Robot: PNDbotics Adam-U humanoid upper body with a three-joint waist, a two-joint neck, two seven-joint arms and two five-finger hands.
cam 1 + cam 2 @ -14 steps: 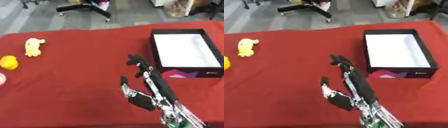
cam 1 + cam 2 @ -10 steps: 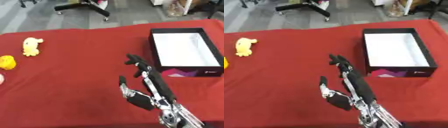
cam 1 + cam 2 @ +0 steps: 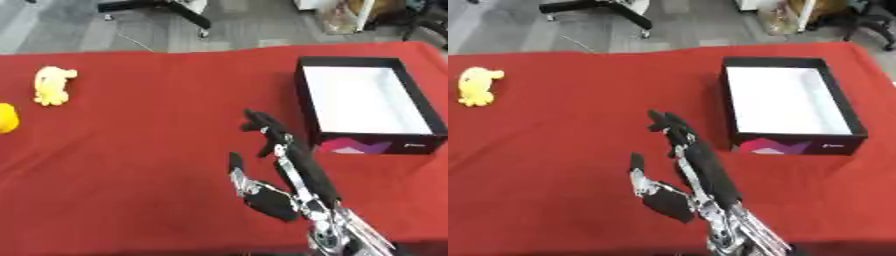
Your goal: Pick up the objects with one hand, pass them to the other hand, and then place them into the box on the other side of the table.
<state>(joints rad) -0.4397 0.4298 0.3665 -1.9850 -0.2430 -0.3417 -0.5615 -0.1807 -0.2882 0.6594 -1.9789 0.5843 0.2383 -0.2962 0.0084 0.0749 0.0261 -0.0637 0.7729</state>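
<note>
My right hand [image 3: 296, 172] reaches up from the bottom edge over the middle of the red table [image 3: 149, 150]. It is open, fingers straight and pointing away from me, thumb spread to the left, and it holds nothing. A pale yellow toy [image 3: 52, 85] lies at the far left. A round yellow-orange object [image 3: 6, 118] sits at the left edge, cut off by the view. Both are far from the hand. The black box [image 3: 794, 141] with a white inside stands at the right, just right of the fingertips. My left hand does not show.
Beyond the table's far edge lies grey floor with the black base of an office chair [image 3: 166, 10]. Bare red cloth stretches between the hand and the yellow things.
The whole picture has shifted a little, so the camera moved. The right hand stays open in much the same place, and the yellow things and the box have not moved.
</note>
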